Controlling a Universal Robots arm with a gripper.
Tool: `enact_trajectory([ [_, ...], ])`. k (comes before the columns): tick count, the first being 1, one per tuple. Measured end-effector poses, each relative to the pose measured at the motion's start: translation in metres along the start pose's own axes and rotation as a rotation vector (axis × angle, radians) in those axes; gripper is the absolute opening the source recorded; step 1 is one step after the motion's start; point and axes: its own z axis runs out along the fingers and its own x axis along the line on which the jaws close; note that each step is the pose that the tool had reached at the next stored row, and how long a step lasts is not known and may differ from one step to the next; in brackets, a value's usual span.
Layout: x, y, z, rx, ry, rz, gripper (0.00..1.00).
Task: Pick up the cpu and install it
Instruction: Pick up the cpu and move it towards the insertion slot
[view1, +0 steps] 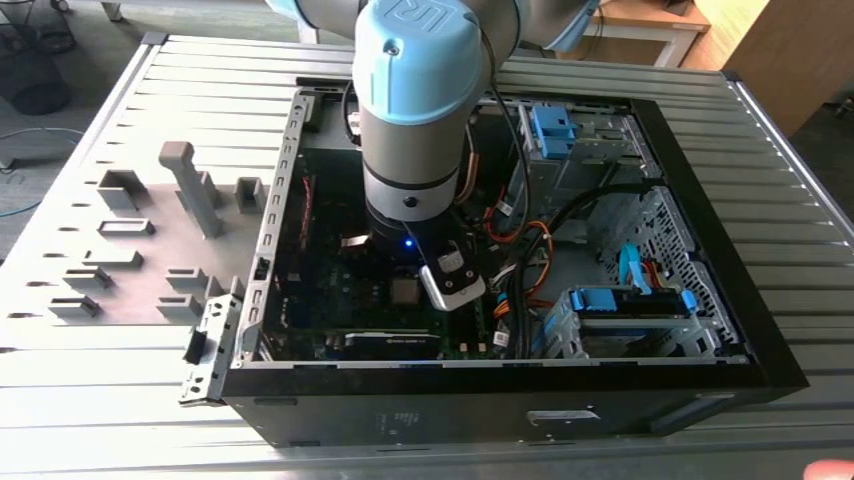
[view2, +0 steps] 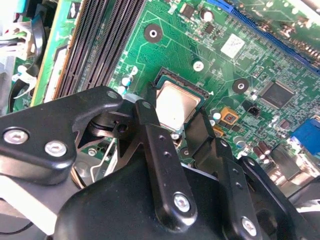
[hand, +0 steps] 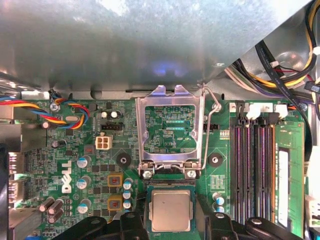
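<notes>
A robot arm is shown reaching down into an open computer case (view1: 507, 400) that lies on a slatted metal bench (view1: 120, 420), with its black hand (view2: 172, 117) held low over the green motherboard (hand: 75, 165). The cpu (hand: 171, 210), the 1 thing of the task, is found directly under the hand. It lies square within the dark socket rim and appears to be seated, or very nearly so. The hand is clamped on the cpu. Just beyond the hand, the metal socket bracket (hand: 141, 130) is seen flipped up and open, with its wire lever (hand: 209, 125) raised beside it. 4 dark memory slots (hand: 255, 165) are seen further off to one side of the hand. The step in hand is judged to be the seating of the chip in its socket. It would be done well if the cpu were kept flat and level, its corners matched to the socket rim. It should be let down straight, with no sideways drag and no pressing, since the contacts underneath are likely to be delicate. The cpu is shown as a small, flat square with a plain, dull silver-grey metal top, softly rounded corners and a thin darker edge around the metal. It is far smaller than the board.
</notes>
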Motion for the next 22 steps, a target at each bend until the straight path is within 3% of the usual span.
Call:
enact_trajectory([
  [22, 0.0015, -0.0005, 0.0014, -0.0006, 0.0004, -0.018, 0.47],
])
